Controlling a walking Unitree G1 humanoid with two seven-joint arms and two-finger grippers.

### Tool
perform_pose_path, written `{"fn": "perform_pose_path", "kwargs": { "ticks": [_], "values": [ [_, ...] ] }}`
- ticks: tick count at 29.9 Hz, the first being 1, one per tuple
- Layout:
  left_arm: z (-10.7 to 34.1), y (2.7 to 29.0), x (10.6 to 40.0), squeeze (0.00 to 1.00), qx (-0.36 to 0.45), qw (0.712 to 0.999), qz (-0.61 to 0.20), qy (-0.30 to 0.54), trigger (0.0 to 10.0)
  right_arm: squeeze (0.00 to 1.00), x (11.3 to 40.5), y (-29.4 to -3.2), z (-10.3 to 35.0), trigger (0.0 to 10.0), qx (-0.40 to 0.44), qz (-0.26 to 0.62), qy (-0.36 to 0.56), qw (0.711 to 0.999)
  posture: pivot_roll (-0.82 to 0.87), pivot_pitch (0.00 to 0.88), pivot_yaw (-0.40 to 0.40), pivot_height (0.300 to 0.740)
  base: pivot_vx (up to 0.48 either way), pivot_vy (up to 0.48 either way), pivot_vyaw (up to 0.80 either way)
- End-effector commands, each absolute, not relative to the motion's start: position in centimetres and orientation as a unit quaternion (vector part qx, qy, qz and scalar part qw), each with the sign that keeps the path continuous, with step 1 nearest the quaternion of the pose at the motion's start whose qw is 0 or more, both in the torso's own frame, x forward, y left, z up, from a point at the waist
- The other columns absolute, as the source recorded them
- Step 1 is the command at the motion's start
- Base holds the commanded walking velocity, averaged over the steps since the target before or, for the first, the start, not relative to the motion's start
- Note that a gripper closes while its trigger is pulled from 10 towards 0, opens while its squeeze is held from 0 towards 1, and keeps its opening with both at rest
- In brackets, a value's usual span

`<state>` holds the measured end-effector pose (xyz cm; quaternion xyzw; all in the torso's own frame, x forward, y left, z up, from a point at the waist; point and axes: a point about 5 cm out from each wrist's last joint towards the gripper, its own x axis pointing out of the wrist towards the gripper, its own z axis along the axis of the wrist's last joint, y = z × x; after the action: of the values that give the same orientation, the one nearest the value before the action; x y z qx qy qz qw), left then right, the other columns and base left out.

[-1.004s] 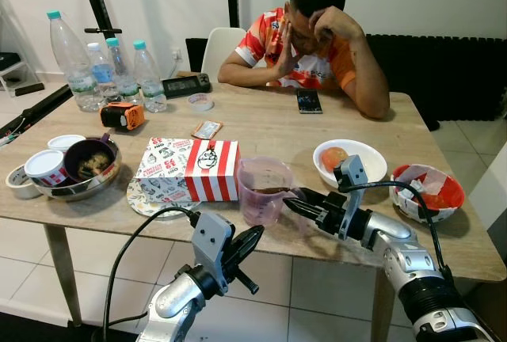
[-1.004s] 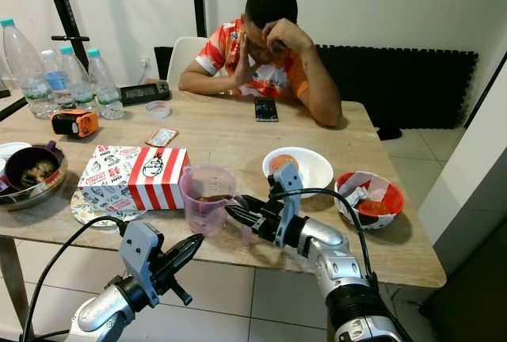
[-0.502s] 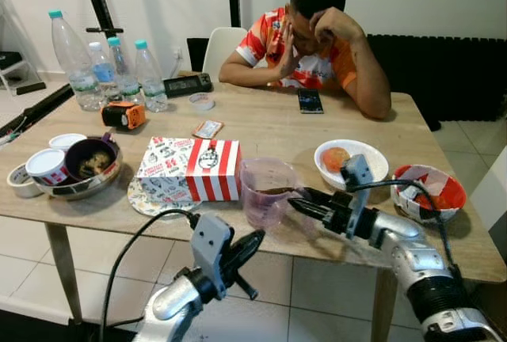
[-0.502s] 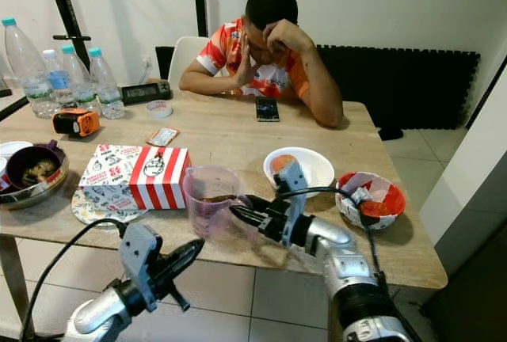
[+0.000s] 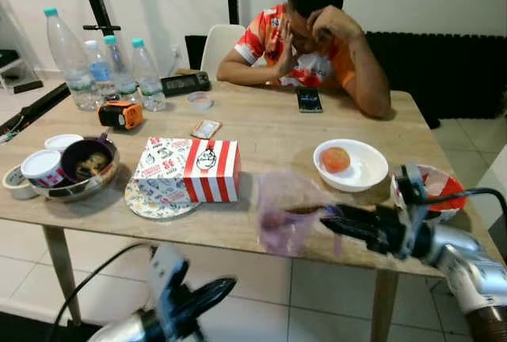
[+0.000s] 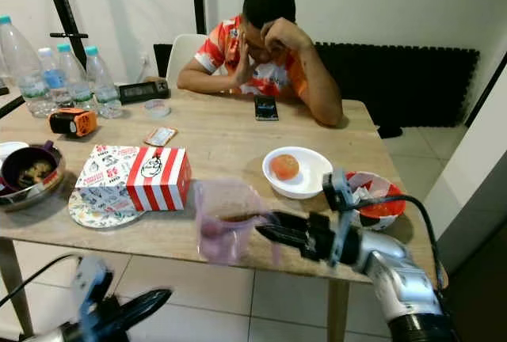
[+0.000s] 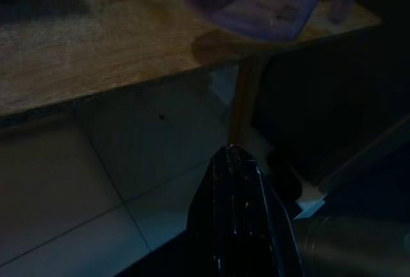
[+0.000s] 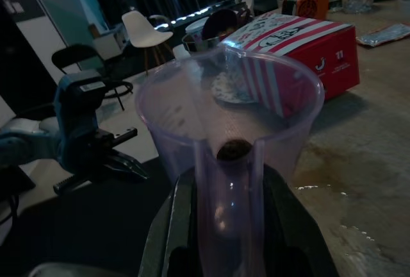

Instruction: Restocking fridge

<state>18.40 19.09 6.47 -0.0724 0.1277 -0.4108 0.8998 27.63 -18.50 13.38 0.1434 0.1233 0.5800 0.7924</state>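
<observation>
Your right hand (image 6: 269,233) pinches the handle of the thin purple plastic jug (image 6: 224,221) just ahead of it at the bench (image 6: 230,148) edge: light, flexible, holding liquid, so keep it level.

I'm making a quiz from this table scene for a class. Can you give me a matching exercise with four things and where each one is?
Things:
1. purple jug
2. red-striped box
3. phone
4. water bottles

Places:
A. far left corner of the table
B. in front of the seated person
C. on a patterned plate
D. at the near table edge, its handle between the right gripper fingers

Pairs: 1-D, 2-C, 3-B, 4-A
</observation>
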Motion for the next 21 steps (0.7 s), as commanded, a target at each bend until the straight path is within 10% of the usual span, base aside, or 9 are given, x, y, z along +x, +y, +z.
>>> {"fn": "perform_pose_path", "kwargs": {
  "ticks": [1, 15, 21],
  "values": [
    [6.0, 19.9, 17.7, 0.0, -0.068, 0.898, -0.409, 0.148, 10.0, 0.0, 27.3, -18.3, 14.0, 0.0, 0.147, 0.599, 0.113, 0.779, 0.07, 0.0, -0.023, 0.74, 0.0, 0.0, 0.0],
    [-2.0, 22.7, 15.7, 0.0, -0.054, 0.932, -0.243, 0.262, 10.0, 0.0, 22.6, -17.4, 10.7, 0.0, 0.148, 0.644, 0.215, 0.719, 0.06, 0.0, -0.014, 0.74, 0.0, 0.0, 0.0],
    [-3.8, 23.1, 15.7, 0.0, 0.0, 0.938, -0.169, 0.303, 10.0, 0.0, 22.5, -18.2, 8.1, 0.0, 0.105, 0.592, 0.241, 0.762, 0.06, 0.0, -0.015, 0.74, 0.0, 0.0, 0.0]
  ]
}}
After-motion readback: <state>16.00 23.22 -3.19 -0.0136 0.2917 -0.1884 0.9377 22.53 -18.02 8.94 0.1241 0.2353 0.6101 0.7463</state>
